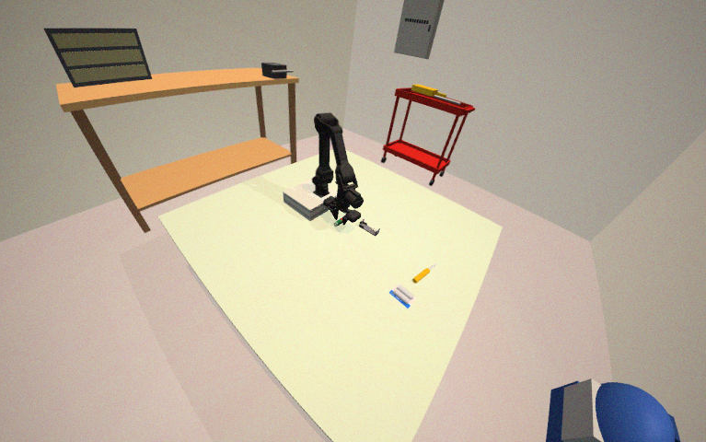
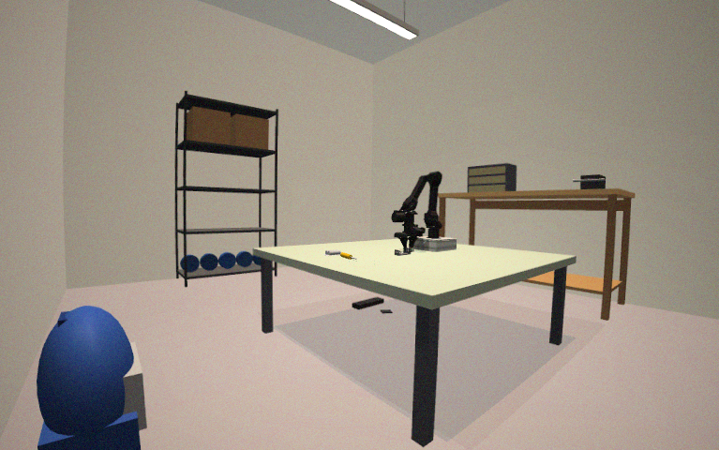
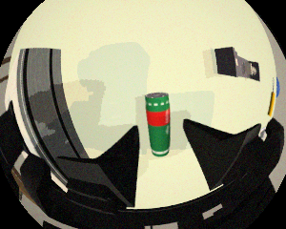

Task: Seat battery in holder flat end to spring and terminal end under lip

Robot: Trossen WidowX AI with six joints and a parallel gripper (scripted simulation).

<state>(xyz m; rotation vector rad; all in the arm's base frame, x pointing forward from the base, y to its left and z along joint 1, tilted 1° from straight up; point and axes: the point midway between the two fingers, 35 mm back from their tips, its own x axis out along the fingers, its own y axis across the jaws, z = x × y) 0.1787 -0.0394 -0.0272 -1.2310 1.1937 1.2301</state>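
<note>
The battery, green with a red band, lies on the pale table. In the wrist view it points away from me, its grey end farther off. My gripper is open and low over the table, with one finger on each side of the battery and a gap to each in the wrist view. Their exact height above the table is hard to tell. The grey and black holder lies to the right in the wrist view, with no battery in it.
A grey block stands under the arm's base, close to the left finger in the wrist view. A yellow screwdriver and a white and blue item lie farther off on the table.
</note>
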